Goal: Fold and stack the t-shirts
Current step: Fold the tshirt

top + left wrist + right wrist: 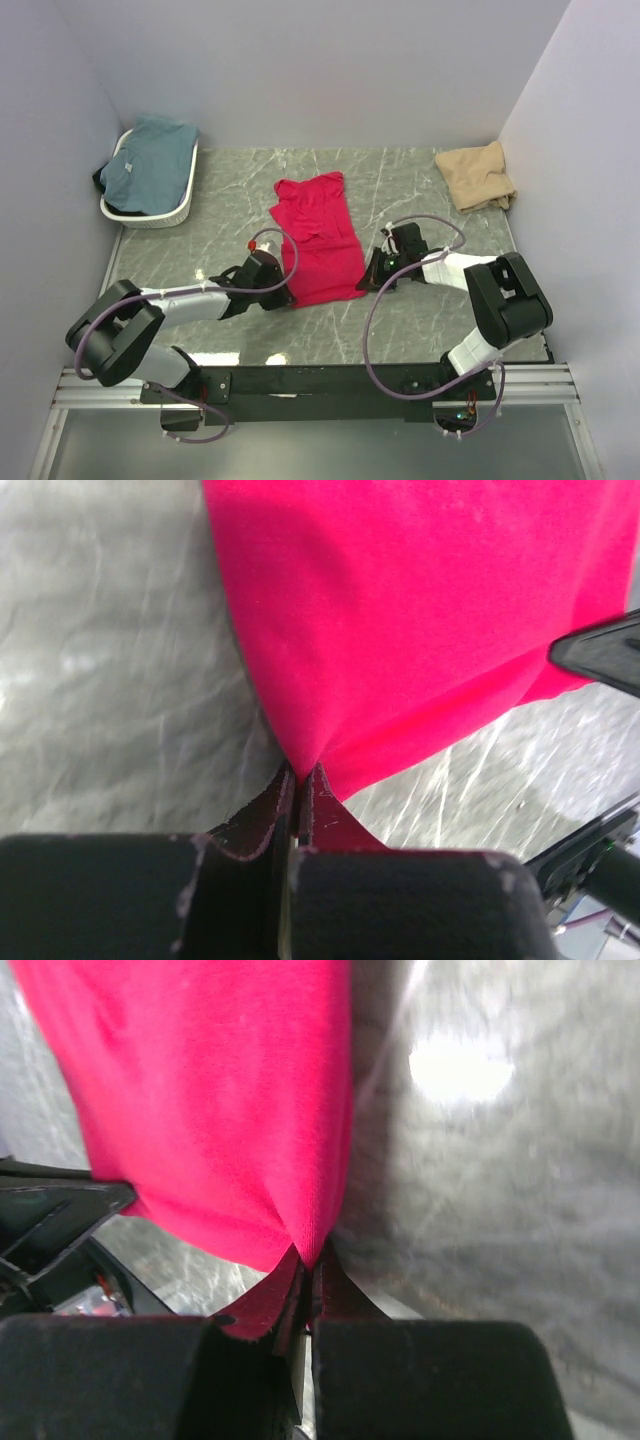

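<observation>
a: red shirt (318, 240) lies flat mid-table (230, 190). soft, light, floppy.
b: left gripper (300, 778) pinches its 7 o'clock corner, right gripper (310, 1262) its 5 o'clock corner. corners suit lifting.

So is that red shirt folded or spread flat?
Partly folded: the red shirt lies as a narrow strip, with overlapping layers showing mid-way.

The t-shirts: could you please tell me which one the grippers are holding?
The red t-shirt mid-table: left gripper and right gripper pinch its near corners. The teal t-shirt lies in the basket, the beige t-shirt far right, untouched.
</observation>
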{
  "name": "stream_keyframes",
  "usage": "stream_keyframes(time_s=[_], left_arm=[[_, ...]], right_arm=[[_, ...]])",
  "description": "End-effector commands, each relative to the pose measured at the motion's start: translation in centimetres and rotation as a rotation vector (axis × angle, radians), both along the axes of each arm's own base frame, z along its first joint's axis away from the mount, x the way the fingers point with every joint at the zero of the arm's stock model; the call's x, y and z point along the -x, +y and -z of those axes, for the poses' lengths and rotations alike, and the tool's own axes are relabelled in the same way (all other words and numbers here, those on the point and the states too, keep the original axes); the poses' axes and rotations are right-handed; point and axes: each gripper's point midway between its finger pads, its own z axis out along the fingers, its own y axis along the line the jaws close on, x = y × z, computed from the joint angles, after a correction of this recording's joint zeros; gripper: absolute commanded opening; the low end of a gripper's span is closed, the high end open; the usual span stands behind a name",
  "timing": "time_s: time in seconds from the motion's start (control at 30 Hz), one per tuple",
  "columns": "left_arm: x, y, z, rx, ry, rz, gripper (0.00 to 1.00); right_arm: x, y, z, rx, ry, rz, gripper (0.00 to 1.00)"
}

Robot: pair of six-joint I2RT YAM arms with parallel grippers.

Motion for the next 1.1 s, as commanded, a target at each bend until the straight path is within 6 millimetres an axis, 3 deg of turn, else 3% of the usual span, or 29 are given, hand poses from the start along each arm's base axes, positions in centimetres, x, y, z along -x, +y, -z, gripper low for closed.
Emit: stream_keyframes(time_s=[0.0, 0.4, 0.7, 1.07], left_arm=[[5.3, 5.4, 3.9, -0.246, 0.182, 0.04, 0.01], [5.5, 4.1, 0.2, -0.168, 0.144, 0.105, 0.01], [5.2, 3.8, -4.4, -0.139, 0.092, 0.111, 0.01], [6.0, 4.3, -7.9, -0.135, 0.065, 0.098, 0.01]], right_arm=[[1.0, -2.1, 0.4, 0.127, 0.001, 0.022, 0.0], [3.6, -1.5, -2.6, 0.091, -0.047, -0.068, 0.0], [6.2, 0.2, -4.5, 0.066, -0.052, -0.169, 0.0], [8.7, 1.4, -9.7, 0.018, -0.126, -0.202, 0.02]])
